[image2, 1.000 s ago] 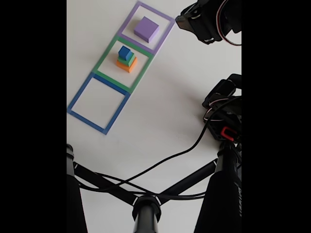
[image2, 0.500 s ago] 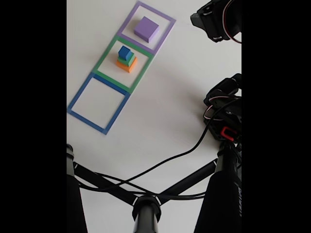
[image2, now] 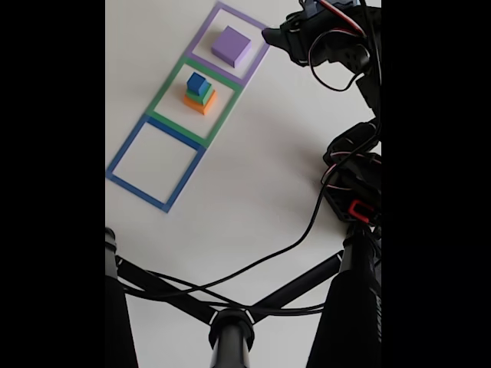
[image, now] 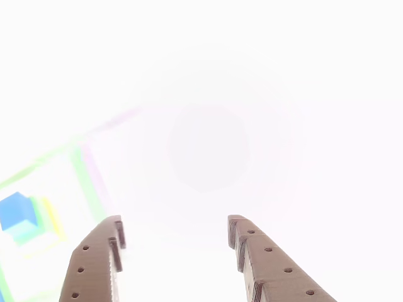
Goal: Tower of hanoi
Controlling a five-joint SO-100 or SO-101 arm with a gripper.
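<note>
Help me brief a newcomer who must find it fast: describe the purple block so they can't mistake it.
In the fixed view, three square outlines run in a row across the white table. The purple block lies alone inside the purple outline, the end one near the gripper. Unlike the stacked cubes in the neighbouring green outline, it is a single larger block.

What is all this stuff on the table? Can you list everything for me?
purple block: one, pale purple, inside the purple outline
stack of blocks: one, blue block on green block on orange block, inside the green outline
blue outline: one, nothing inside, nearest the camera in the fixed view
table: one, white
stand tubes: black, bottom of the fixed view
cable: black, across the table
arm: one, black, right
pincer: one, brown fingers apart
</note>
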